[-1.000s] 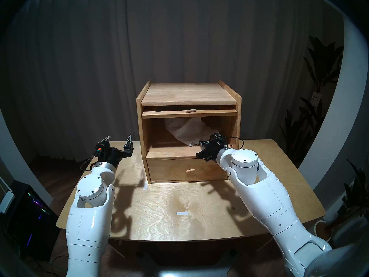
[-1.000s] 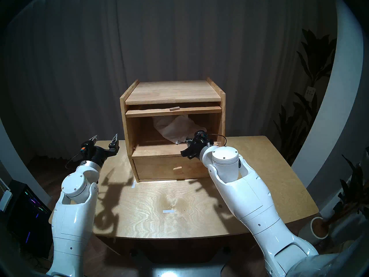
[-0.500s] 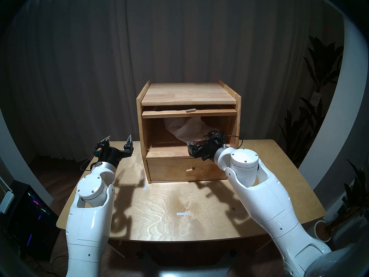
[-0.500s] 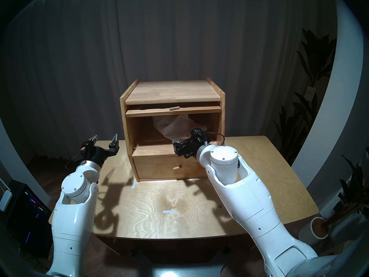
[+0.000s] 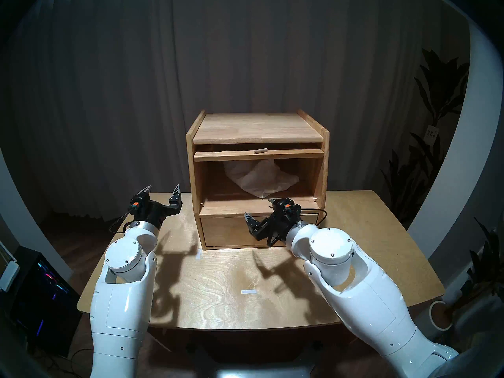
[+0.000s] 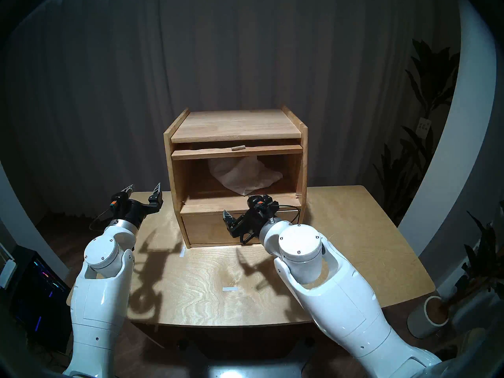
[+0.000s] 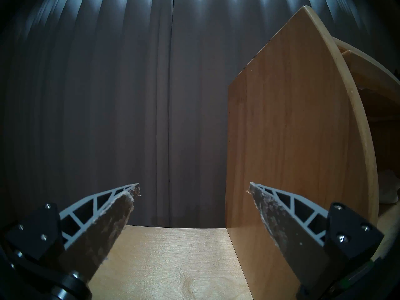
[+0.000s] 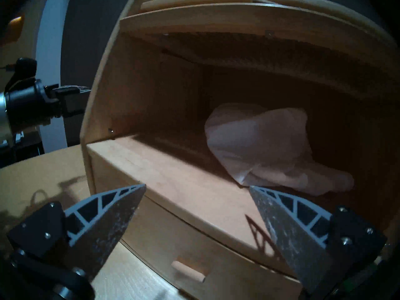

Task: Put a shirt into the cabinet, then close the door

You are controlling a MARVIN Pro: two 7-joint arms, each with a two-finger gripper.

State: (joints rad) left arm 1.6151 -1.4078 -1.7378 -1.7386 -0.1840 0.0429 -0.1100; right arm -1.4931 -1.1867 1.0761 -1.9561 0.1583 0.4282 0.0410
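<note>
Dark grey curtain (image 5: 136,96) behind, light plywood table (image 5: 218,287) in front with two white tape marks on it. Far left on the floor: black PC case (image 5: 41,287) with coloured lights. Left gripper (image 5: 162,189) hovers above the table's left part, just beside the cabinet's left wall, fingers spread wide, nothing between them; left wrist view shows that wall filling its right half with the right finger (image 7: 281,213) in front of it, contact can't be told. Centre: light-wood cabinet (image 5: 257,129) standing on the table, upper compartment open. Door (image 5: 259,155) lies flat, slid in under the top board, only its front edge and peg handle (image 5: 259,151) visible. White shirt (image 5: 260,178) is crumpled inside the compartment, toward the back and right of centre, resting on the shelf. Drawer (image 5: 226,231) below is shut; its peg knob (image 8: 187,269) shows only in the right wrist view. Right gripper (image 5: 260,209) sits outside the cabinet, in front of the drawer and shelf edge, jaws wide apart and empty; shirt is above and behind it, apart, not touched. Right wrist view: shirt (image 8: 266,148) beyond the fingertips, deeper in. Right edge: dark leafy plants (image 5: 436,123), white pot (image 5: 439,314) on the floor.
</note>
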